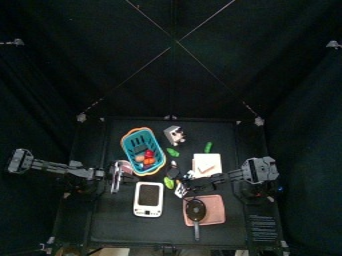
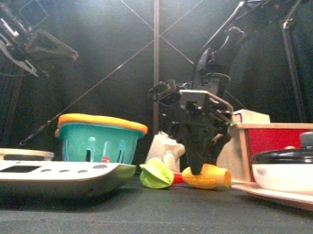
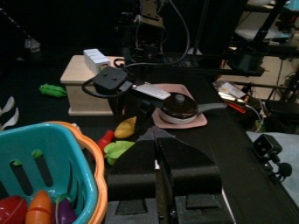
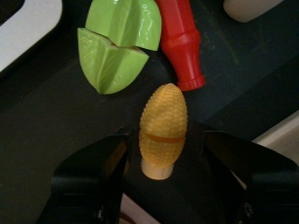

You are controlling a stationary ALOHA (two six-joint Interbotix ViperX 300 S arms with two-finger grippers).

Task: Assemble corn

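The corn [image 4: 163,127] is a small yellow oblong lying on the table. One end sits between the jaws of my right gripper [image 4: 163,171], which stand open on either side with a small gap. Its other end points at two halves of a green toy star fruit and a red piece [image 4: 181,44] close by. In the front view the right gripper [image 2: 193,163] hangs low over the corn [image 2: 208,176], with the star fruit beside it. The left wrist view shows the corn [image 3: 125,129] too. My left gripper [image 1: 123,178] rests by the basket, apart from the corn.
A blue-and-orange basket [image 1: 142,148] with toy food stands at the back left. A white toy cooktop [image 1: 148,198] lies at the front. A pink plate with a dark lidded pot [image 1: 203,210] is at the front right. A wooden box [image 1: 207,163] stands behind the right gripper.
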